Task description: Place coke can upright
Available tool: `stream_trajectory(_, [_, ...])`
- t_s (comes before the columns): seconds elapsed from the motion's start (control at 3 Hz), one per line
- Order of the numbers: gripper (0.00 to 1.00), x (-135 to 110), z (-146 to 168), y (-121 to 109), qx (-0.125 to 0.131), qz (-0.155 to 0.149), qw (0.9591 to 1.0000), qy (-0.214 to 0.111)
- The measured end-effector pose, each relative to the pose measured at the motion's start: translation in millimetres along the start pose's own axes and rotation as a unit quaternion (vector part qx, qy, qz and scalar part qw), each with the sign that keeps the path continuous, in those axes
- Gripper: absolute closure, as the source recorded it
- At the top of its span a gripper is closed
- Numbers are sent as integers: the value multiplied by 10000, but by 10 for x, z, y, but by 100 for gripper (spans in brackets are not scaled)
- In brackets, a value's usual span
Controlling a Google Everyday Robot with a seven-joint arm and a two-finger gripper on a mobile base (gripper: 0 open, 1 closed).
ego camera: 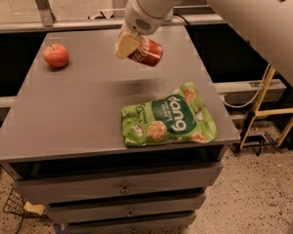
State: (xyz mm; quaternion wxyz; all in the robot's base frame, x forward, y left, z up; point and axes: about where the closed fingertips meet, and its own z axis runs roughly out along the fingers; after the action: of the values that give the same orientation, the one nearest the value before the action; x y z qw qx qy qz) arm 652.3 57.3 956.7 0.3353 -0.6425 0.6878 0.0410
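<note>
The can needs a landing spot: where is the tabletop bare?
Bare: the wide stretch of table between apple and snack bag, including beneath the end effector holding the coke can above the back centre. Crowded: front right, by the bag.

Red coke can in cream pincer aloft
</note>
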Motion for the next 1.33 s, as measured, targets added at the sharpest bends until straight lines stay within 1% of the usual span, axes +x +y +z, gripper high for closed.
stream_trajectory(0.33, [100, 153, 25, 29, 307, 334, 9983, -366])
stream_trajectory(0.67, [100, 130, 15, -55, 492, 356, 9970, -482])
stream_trajectory(1.0, [100, 130, 29, -49, 461, 485, 9960, -590])
stream_trajectory(1.33, [100, 78, 23, -148, 470, 817, 9896, -1086])
